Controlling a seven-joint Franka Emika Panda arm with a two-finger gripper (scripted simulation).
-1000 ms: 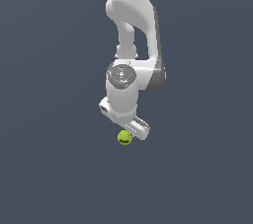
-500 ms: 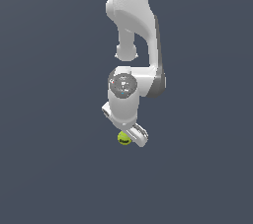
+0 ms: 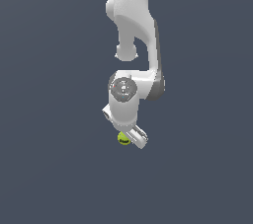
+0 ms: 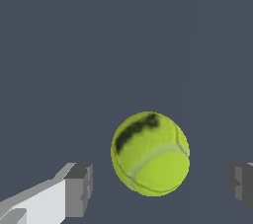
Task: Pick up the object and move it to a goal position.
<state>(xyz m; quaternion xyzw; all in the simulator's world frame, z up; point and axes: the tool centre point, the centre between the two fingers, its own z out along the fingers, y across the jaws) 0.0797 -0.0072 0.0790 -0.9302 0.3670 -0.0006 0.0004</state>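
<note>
Hanging low over the flat grey ground, the gripper (image 3: pixel 129 138) had its fingers spread wide, with the ball (image 4: pixel 150 153) sitting beyond their tips, in line with the gap and touching neither pad (image 4: pixel 79 190); daylight showed on both sides of it in the wrist view. In the exterior view the ball (image 3: pixel 123 138) peeked out at the fingertips, toward that view's left. By that reading, the approach looked unfinished, and the squeeze, the lift and the carry to the goal were all left; no goal marker showed in either view. The ball bore a dark smear and a pale seam, but no writing could be read.
</note>
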